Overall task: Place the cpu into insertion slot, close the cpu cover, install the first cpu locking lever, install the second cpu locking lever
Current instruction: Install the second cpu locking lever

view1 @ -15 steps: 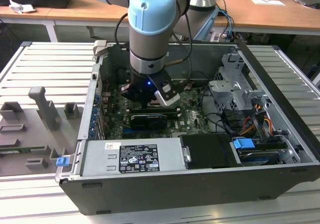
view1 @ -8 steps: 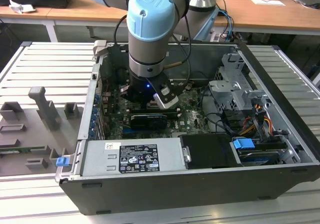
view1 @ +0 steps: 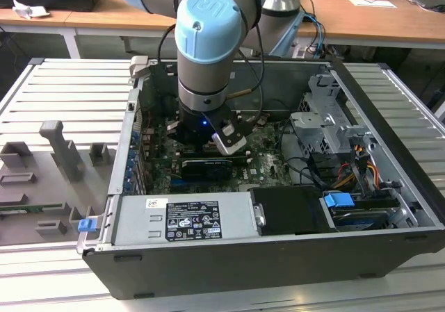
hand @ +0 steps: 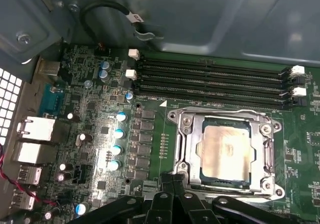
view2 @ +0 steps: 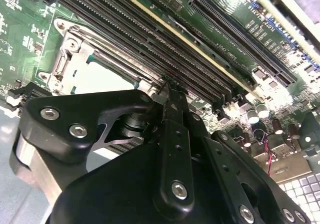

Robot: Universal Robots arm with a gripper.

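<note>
In both wrist views the cpu [hand: 225, 149] [view2: 102, 79], a pale metal square, lies flat in the insertion slot, which is mostly hidden beneath it. The cpu cover [hand: 187, 134] [view2: 75, 49], a silver frame, lies down around the chip. A thin metal lever [hand: 220, 111] runs along the cover's edge beside the memory slots. My gripper [hand: 171, 178] [view2: 167, 84] is shut, with nothing visible between its black fingers. Its tips hang at the cover's corner; I cannot tell if they touch it. In the exterior view my arm's wrist [view1: 205, 48] reaches down into the computer case.
Long black memory slots [hand: 210, 79] run right beside the socket. Capacitors [hand: 120, 134] and rear ports [hand: 35, 129] stand on the board's other side. The case walls [view1: 389, 117], a power supply [view1: 188, 218], a black graphics card [view1: 205, 167] and drive cables [view1: 348, 176] hem in the arm.
</note>
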